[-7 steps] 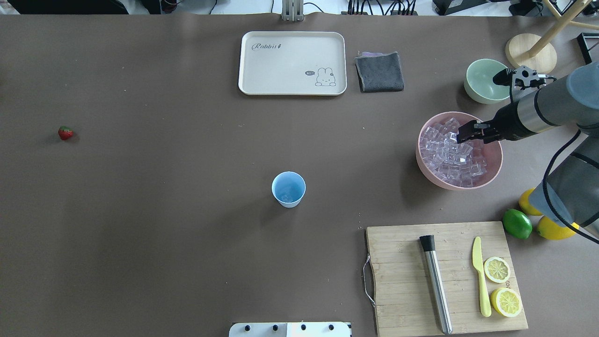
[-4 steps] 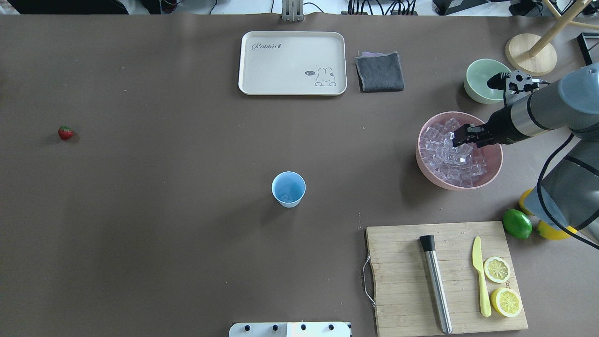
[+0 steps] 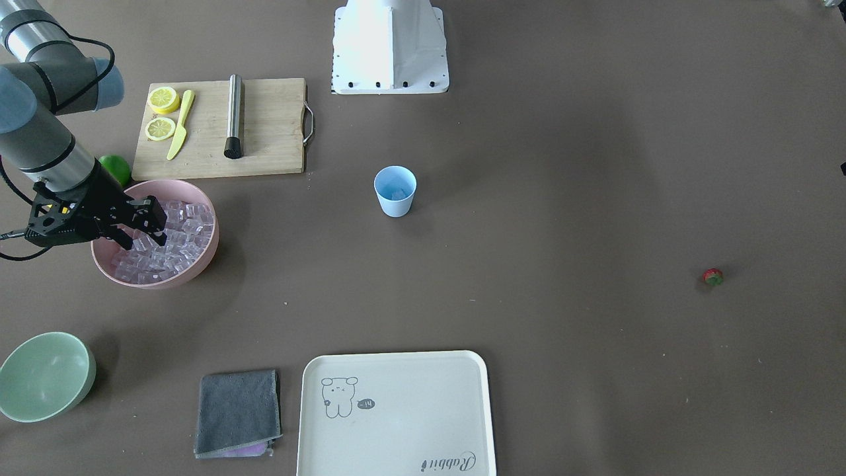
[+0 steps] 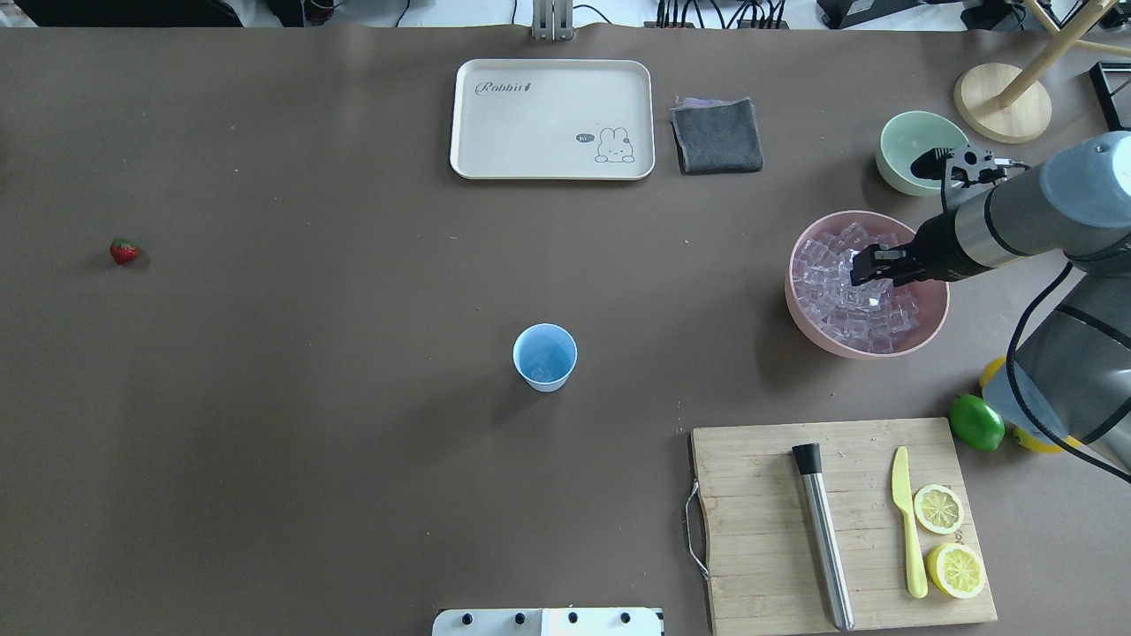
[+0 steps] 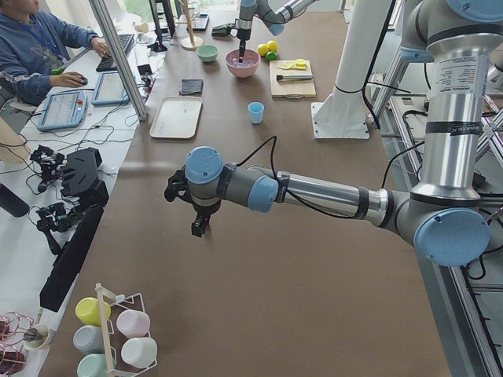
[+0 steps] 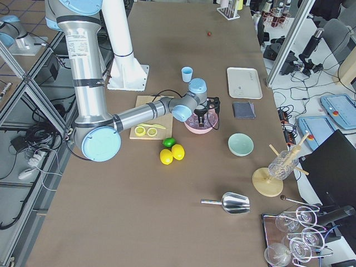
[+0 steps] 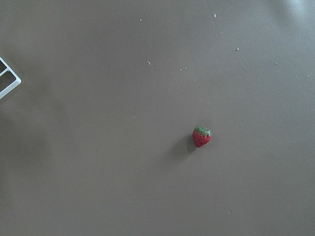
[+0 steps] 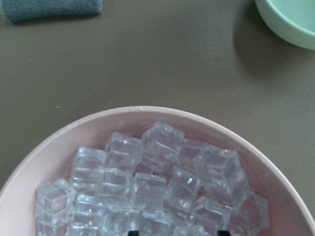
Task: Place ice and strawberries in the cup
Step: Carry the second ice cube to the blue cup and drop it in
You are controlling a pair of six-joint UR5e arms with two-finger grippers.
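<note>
The light-blue cup point(image 4: 545, 356) stands upright mid-table, also in the front view point(image 3: 395, 190). Clear ice cubes point(image 4: 835, 296) fill the pink bowl point(image 4: 848, 347) at the right. My right gripper point(image 4: 861, 268) hangs open just over the ice inside the bowl; the right wrist view shows the cubes point(image 8: 147, 187) close below, with its two fingertips apart at the bottom edge. The small red strawberry point(image 4: 124, 251) lies alone at the far left. The left wrist view looks down on it point(image 7: 202, 137) from above. My left gripper point(image 5: 200, 228) shows only in the left side view; I cannot tell whether it is open or closed.
A pale green bowl point(image 4: 892, 172) stands behind the pink bowl. A cutting board point(image 4: 760, 530) holds a muddler point(image 4: 823, 539), a yellow knife and lemon slices. A lime point(image 4: 976, 422) and lemons lie beside it. A cream tray point(image 4: 552, 119) and grey cloth point(image 4: 717, 135) lie at the back.
My right gripper has moved left and down over the ice in the pink bowl. The cup and the strawberry have not moved.
</note>
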